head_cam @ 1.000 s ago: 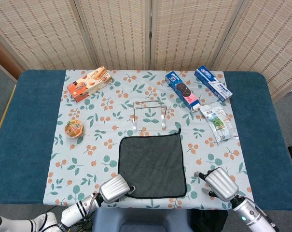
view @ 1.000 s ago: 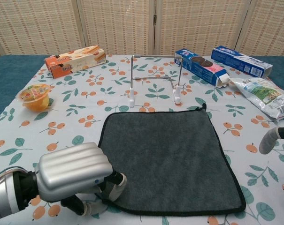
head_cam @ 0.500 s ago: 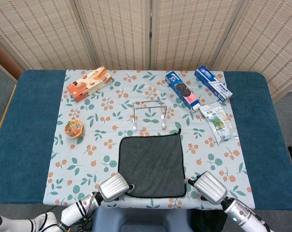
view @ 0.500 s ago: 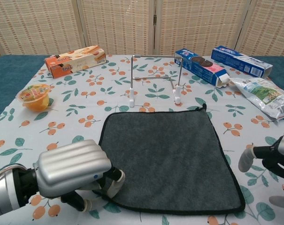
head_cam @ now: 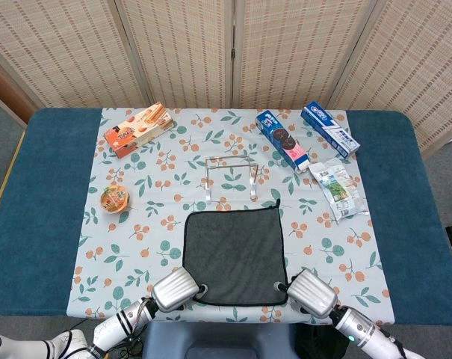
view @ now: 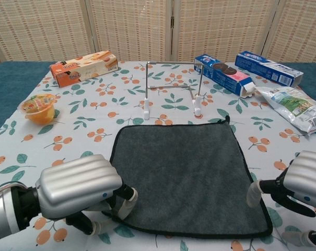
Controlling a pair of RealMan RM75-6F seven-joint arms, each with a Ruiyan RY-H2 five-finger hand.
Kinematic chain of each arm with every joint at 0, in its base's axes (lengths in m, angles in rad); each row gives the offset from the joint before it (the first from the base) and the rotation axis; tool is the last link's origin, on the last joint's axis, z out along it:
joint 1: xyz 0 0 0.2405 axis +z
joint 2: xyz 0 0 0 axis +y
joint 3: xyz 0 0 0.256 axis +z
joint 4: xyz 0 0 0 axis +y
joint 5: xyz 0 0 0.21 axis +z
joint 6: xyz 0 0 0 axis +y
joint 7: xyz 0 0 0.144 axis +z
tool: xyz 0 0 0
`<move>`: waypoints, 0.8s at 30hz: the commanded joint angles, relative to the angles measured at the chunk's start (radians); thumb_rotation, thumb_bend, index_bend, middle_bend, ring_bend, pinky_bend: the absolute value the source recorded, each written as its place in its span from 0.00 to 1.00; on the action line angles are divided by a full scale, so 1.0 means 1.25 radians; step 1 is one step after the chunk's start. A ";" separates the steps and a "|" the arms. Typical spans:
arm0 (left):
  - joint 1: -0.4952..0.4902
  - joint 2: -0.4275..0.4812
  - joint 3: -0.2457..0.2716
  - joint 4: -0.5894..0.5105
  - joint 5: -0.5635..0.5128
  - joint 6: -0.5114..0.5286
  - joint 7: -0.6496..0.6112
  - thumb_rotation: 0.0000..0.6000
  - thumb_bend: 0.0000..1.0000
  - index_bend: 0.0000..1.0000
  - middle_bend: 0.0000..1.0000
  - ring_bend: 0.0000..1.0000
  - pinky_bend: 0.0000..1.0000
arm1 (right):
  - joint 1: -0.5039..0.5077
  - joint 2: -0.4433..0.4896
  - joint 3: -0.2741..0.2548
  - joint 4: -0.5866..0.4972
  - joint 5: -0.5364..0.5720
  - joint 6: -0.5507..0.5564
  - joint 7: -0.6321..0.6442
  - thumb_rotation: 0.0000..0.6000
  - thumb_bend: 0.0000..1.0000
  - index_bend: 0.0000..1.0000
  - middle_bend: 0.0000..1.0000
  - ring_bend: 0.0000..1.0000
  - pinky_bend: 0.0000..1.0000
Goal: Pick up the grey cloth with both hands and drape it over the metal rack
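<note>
The grey cloth [head_cam: 234,256] [view: 186,175] lies flat on the flowered tablecloth, near the front edge. Just behind it stands the metal rack [head_cam: 230,178] [view: 172,86], upright and bare. My left hand [head_cam: 173,289] [view: 77,188] is at the cloth's near-left corner, fingers curled around the slightly raised edge, pinching it. My right hand [head_cam: 311,292] [view: 304,185] sits at the near-right corner. One of its fingertips [view: 253,193] touches the cloth's right edge, and the others are spread with nothing in them.
An orange biscuit box [head_cam: 138,129] and a jelly cup [head_cam: 115,199] are on the left. A blue cookie box [head_cam: 282,140], a toothpaste box [head_cam: 329,129] and a snack bag [head_cam: 336,188] lie at the right, behind my right hand.
My right hand has slid left along the front edge until it reached the cloth's near-right corner. The left hand stayed at its corner, and the cloth's near edge drew in slightly.
</note>
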State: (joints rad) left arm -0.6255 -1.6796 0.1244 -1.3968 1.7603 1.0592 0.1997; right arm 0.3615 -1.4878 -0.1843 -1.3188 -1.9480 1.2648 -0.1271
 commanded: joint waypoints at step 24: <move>0.003 0.004 0.003 -0.003 -0.007 0.008 -0.005 1.00 0.39 0.57 1.00 0.98 1.00 | 0.035 -0.051 0.005 0.040 0.026 -0.025 0.008 1.00 0.20 0.41 0.84 0.77 0.88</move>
State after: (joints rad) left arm -0.6216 -1.6745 0.1283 -1.4010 1.7518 1.0694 0.1934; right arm 0.4053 -1.5516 -0.1782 -1.2698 -1.9162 1.2333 -0.1172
